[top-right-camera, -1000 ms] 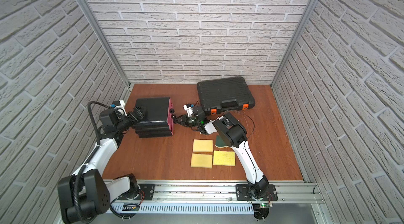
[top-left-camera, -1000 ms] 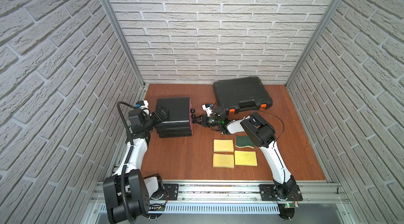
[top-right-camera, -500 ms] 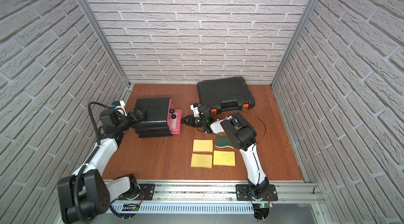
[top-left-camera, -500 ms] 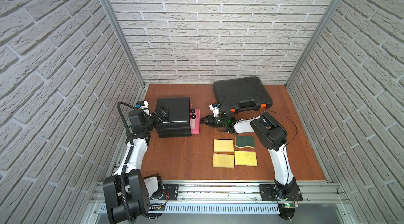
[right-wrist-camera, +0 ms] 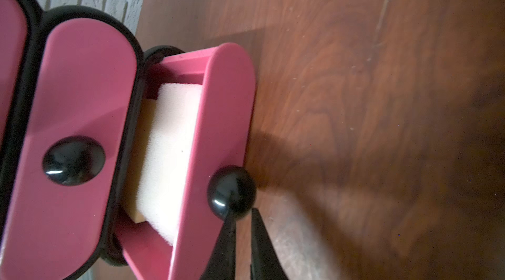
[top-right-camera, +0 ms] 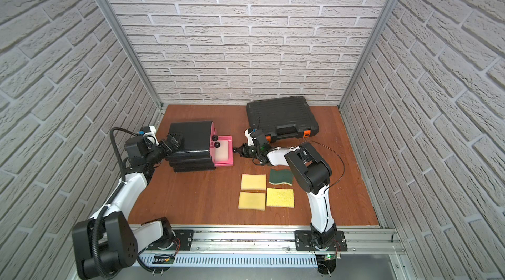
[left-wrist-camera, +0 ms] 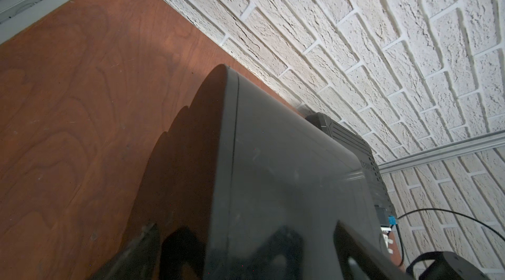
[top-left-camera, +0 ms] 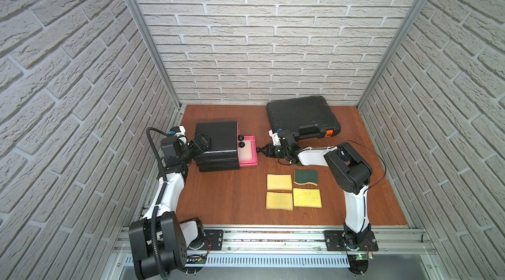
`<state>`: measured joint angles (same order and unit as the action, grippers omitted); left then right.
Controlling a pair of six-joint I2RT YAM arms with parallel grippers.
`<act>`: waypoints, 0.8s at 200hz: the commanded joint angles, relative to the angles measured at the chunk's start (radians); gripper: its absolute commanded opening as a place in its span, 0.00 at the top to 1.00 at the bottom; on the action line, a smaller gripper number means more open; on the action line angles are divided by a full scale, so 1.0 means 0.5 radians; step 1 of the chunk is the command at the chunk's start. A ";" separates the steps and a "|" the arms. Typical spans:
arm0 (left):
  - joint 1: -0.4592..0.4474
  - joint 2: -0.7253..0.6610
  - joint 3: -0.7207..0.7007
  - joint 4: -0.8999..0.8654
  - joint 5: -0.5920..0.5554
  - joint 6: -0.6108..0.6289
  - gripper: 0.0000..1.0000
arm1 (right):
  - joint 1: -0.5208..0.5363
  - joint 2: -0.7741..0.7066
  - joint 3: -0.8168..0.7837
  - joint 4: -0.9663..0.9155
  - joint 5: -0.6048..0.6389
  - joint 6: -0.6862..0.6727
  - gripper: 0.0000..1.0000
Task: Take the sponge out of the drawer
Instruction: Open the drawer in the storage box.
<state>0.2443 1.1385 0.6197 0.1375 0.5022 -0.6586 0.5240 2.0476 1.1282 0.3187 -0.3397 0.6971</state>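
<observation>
A black drawer cabinet with pink drawer fronts stands at the left of the table. Its lowest drawer is pulled out to the right. A pale sponge lies inside it and is plain in the right wrist view. My right gripper is at that drawer's black knob. Its jaws stand almost together and the tips touch the knob's near side, with nothing between them. In both top views my left gripper is open wide against the cabinet's far end.
A closed black tool case lies at the back right. Several sponges lie in a block in front of my right arm: yellow ones and a green one. The upper drawers' knobs stick out above the open drawer.
The lowest drawer has slid out to the right, drawn by my right gripper on its knob. The right jaws have since narrowed and sit at the knob's edge. The left arm is unmoved.
</observation>
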 commanded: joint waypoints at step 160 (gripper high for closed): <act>0.022 0.009 -0.039 0.006 -0.012 -0.004 0.02 | 0.084 -0.384 -0.155 -0.143 0.207 -0.241 0.45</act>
<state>0.2489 1.1385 0.6197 0.1349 0.5026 -0.6590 0.5209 1.9152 1.0370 0.2481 -0.2623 0.6224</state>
